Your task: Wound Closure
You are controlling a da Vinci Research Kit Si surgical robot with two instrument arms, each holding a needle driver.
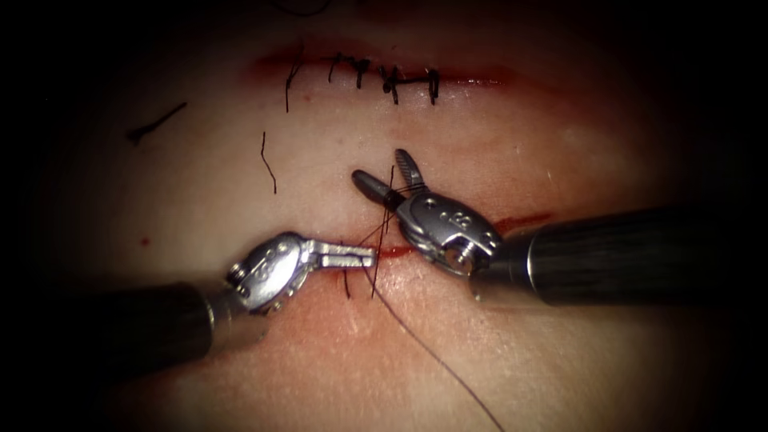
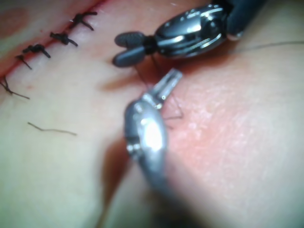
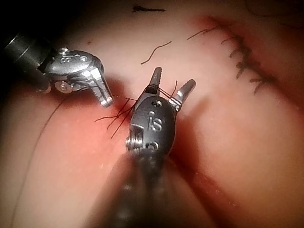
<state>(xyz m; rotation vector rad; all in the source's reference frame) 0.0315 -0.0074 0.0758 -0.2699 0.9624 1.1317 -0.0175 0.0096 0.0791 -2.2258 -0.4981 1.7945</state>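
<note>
**Thread at the near cut: left end effector clenched, right end effector released**

The tissue carries two cuts. The far cut is closed along much of its length by dark stitches. The near cut runs between the two tools, with red fluid along it.

The left end effector lies at the near cut, its jaws clenched. Thread meets its tip; it appears to be grasping the thread, though the contact is too fine to confirm. From there one strand trails away across the near tissue.

The right end effector sits just beyond the near cut, released, its jaws spread in a V. Strands of thread rise from the cut and pass through the base of the open jaws, which grip nothing. In the right wrist view the same strands cross between the right end effector and the left end effector.

Needle position cannot be determined.

Two cut ends of thread lie loose on the tissue to the left, one short end near the far cut and one dark end further out.
</note>
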